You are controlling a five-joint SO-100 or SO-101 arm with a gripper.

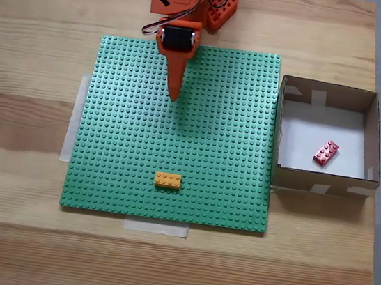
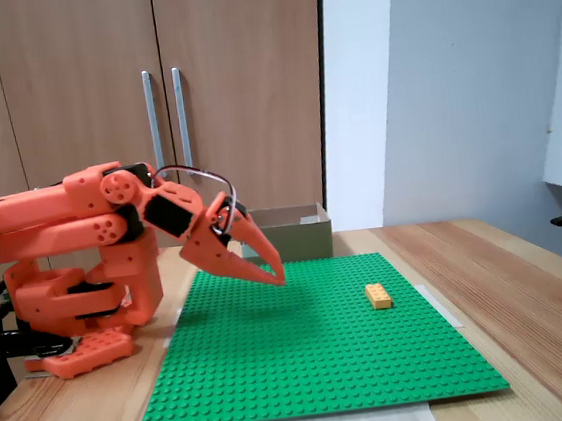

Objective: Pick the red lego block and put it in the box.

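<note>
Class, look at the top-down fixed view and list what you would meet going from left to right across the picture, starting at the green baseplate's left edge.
Green baseplate → orange gripper, its jaws together and pointing down the picture → yellow-orange brick → cardboard box → red lego block lying on the box's white floor.

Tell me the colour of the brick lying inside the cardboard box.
Red; the lego block shows best in the fixed view looking down from above.

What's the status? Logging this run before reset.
Gripper shut, empty, above the green baseplate. Red brick lying in the box. Yellow brick on the plate, nothing in the way.
</note>
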